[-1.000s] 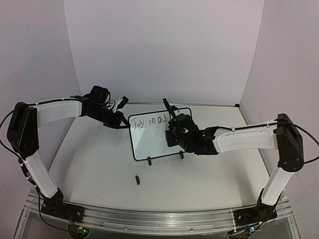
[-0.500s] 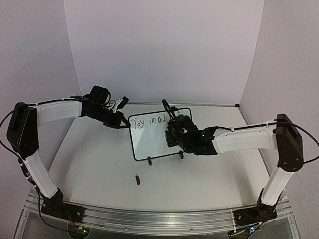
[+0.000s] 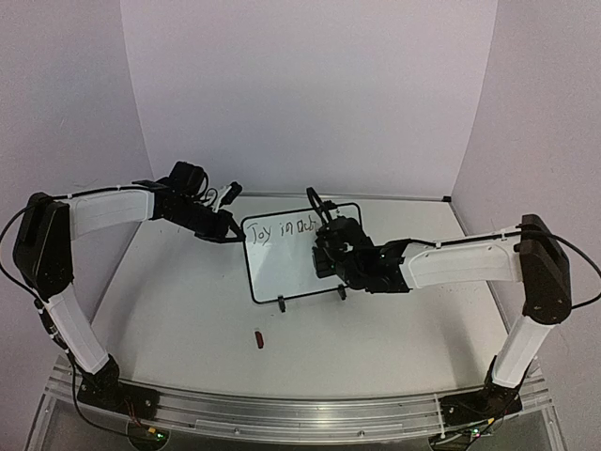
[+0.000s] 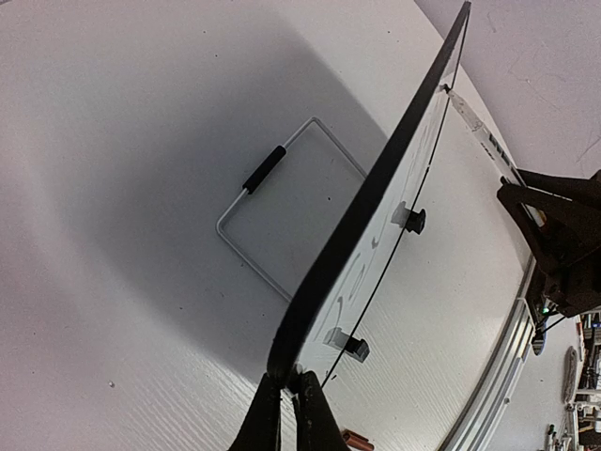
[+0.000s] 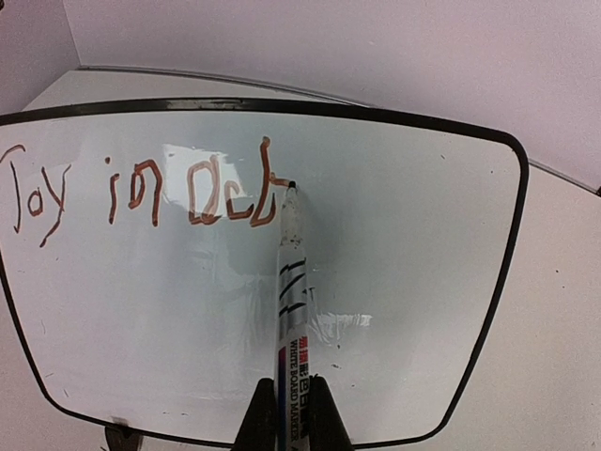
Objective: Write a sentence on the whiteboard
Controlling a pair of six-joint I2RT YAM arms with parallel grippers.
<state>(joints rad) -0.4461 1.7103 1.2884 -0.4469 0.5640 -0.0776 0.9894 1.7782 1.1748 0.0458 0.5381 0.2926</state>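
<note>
Clamping the marker (image 5: 287,291), your right gripper (image 5: 288,387) is inking the top of the whiteboard (image 3: 280,268), standing between both arms; your left gripper (image 4: 287,381) is pinching its upper-left corner. Pushing harder is risking tipping it.

The right hand (image 5: 290,413) has edged slightly right.

Quick count: one whiteboard (image 3: 282,268), one marker (image 5: 289,282), one small reddish piece (image 3: 259,339) on the tabletop (image 3: 188,310). Two clip feet (image 3: 281,303) under the board, one wire stand (image 4: 282,202) behind it. Two arms (image 3: 103,211), two sets of jaws. Three scribbled words.
</note>
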